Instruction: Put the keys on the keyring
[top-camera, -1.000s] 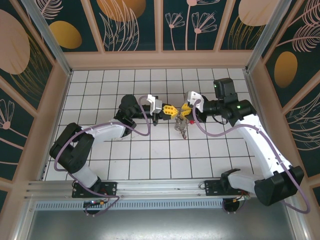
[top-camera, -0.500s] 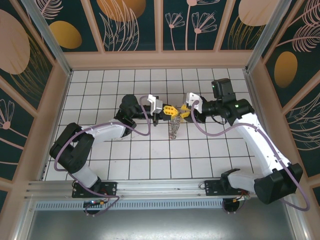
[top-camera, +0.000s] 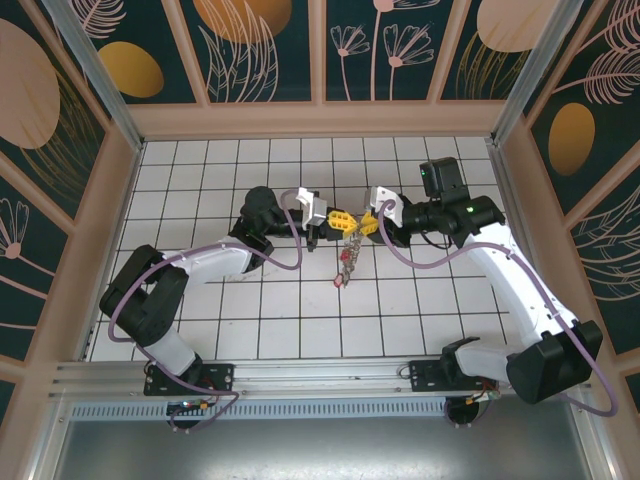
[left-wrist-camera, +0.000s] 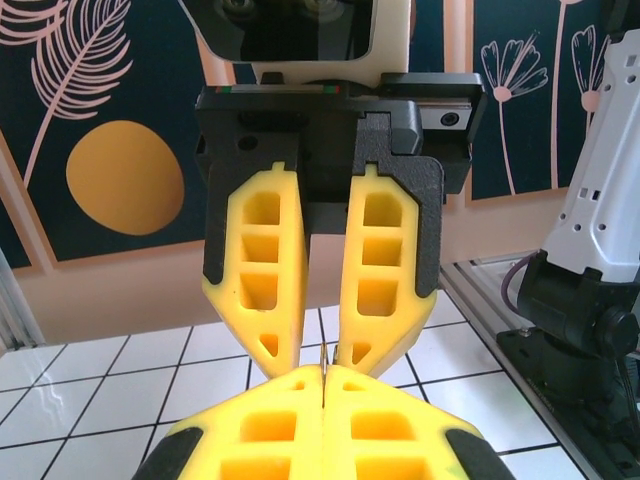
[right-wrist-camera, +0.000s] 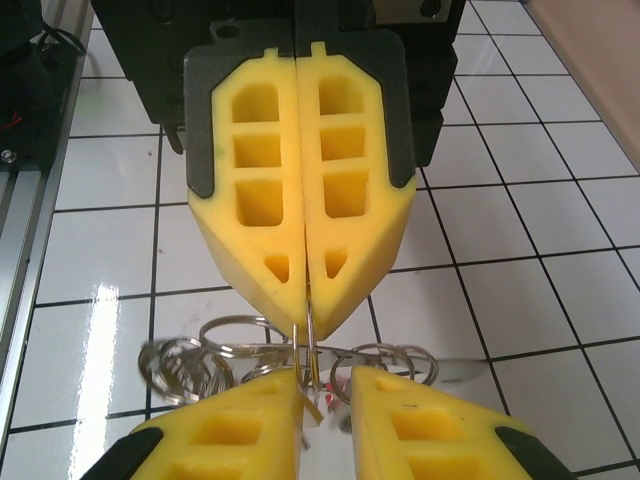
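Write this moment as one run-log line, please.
left end effector: shut on keyring | right end effector: closing, tips facing left's | keys: dangling below both

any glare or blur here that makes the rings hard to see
Right wrist: white glare streaks on the tiles; the metal rings smear with motion blur at their outer ends, crisper under the left gripper. Left wrist: sharp, only a faint tile sheen. Top external: evenly lit, but the rings look tiny.

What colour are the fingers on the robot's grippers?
Bright yellow fingers, best seen in the left wrist view.
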